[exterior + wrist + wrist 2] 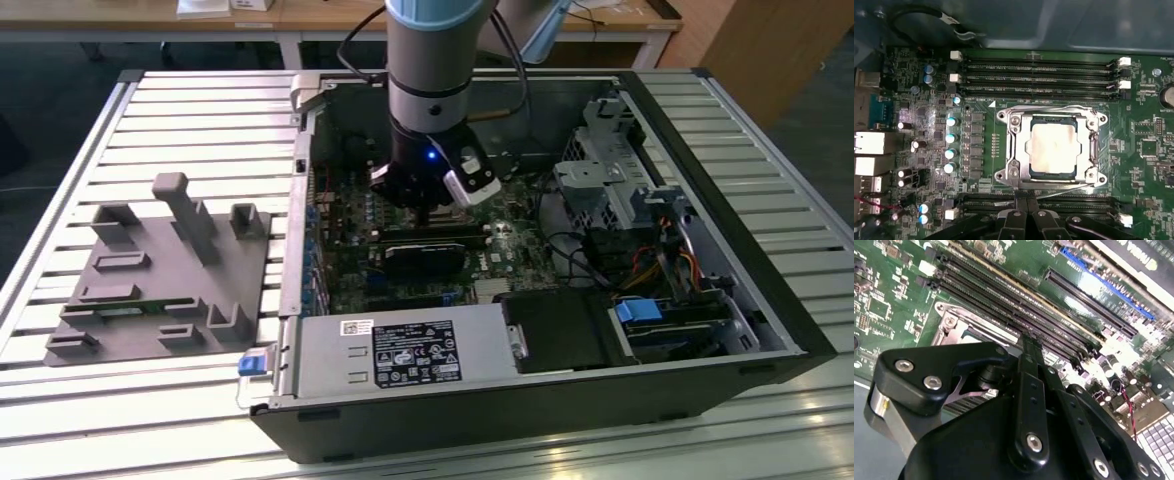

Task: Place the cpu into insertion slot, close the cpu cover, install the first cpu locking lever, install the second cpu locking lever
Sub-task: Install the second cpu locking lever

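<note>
The cpu, a dull silver-bronze square, lies in the socket on the green motherboard. The cpu cover, a silvery frame, lies flat around it and also shows in the second wrist view. A thin wire locking lever runs slightly slanted along the socket edge nearest my gripper. Another lever lies along the opposite edge. My gripper is shut, its black tip right at the end of the near lever. In the exterior view the gripper points down into the open computer case.
Black memory slots flank the socket on the far side, and more slots lie beside my fingertips. Capacitors stand in a row nearby. The case holds a power supply and drive cage. A grey fixture lies outside.
</note>
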`<action>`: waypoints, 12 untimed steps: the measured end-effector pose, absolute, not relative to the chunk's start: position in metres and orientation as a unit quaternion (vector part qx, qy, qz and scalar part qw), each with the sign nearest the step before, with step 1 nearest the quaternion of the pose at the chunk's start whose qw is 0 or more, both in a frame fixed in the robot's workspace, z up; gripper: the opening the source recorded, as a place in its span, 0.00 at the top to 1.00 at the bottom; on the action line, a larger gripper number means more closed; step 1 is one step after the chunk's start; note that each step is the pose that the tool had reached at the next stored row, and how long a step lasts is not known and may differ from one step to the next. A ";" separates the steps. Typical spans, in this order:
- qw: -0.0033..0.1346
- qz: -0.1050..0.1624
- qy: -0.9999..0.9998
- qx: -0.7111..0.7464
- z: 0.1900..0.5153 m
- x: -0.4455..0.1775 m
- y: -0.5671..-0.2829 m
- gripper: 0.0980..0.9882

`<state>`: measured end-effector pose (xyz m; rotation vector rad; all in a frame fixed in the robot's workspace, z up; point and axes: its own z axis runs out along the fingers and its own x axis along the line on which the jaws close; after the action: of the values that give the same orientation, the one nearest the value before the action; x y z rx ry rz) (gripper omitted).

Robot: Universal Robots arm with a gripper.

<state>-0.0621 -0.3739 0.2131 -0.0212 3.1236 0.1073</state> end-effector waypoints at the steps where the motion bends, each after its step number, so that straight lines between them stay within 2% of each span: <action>1: 0.008 0.036 0.999 -0.007 0.213 -0.063 -0.375 0.98; 12: 0.009 0.058 0.998 -0.007 0.211 -0.069 -0.385 0.98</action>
<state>-0.0694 -0.3850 0.2106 -0.0207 3.1182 0.1813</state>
